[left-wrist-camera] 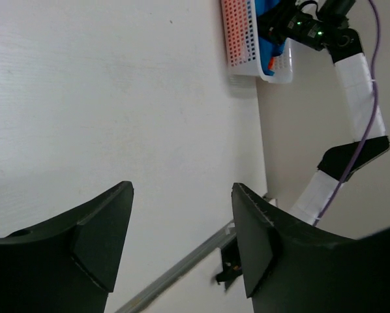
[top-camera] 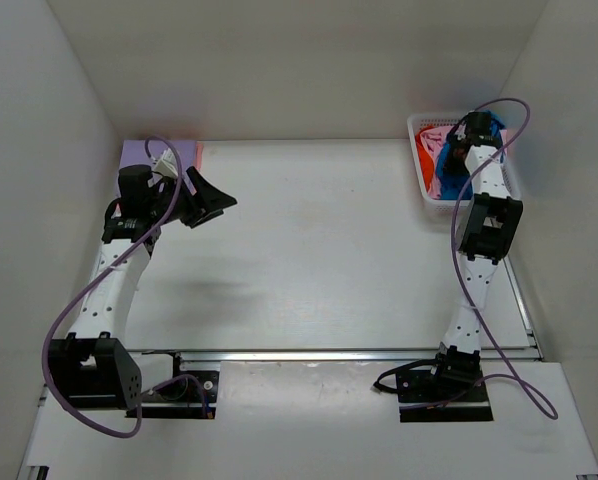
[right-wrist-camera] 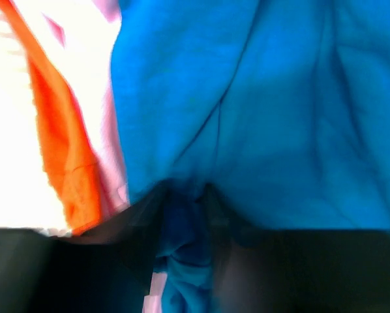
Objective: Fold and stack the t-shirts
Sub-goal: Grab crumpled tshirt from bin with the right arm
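White table inside white walls; the centre is bare, work sits at the two far corners.

Far left corner: lavender t-shirt lies flat with a pink edge showing along its right side. Judged to be the start of the stack.

Left gripper hangs just beside that stack, over bare table. Jaws wide apart, nothing between them. Probably parked there to take the next shirt once it reaches the middle.

Far right corner: white mesh basket holds the unfolded shirts. The right arm reaches down into it, so this reads as the pick-up step for the next shirt.

Right gripper: jaws stand narrow, with a ridge of the blue t-shirt bunched up between the two dark fingers. Reads as a pinch on a fold of cloth; how firm, cannot tell.

The rest of the blue shirt spreads above and to the right of the jaws. An orange-red t-shirt and a pink t-shirt lie beside it to the left, outside the pinch.

Risk, as a judgement: neighbouring cloth may drag along on lifting.
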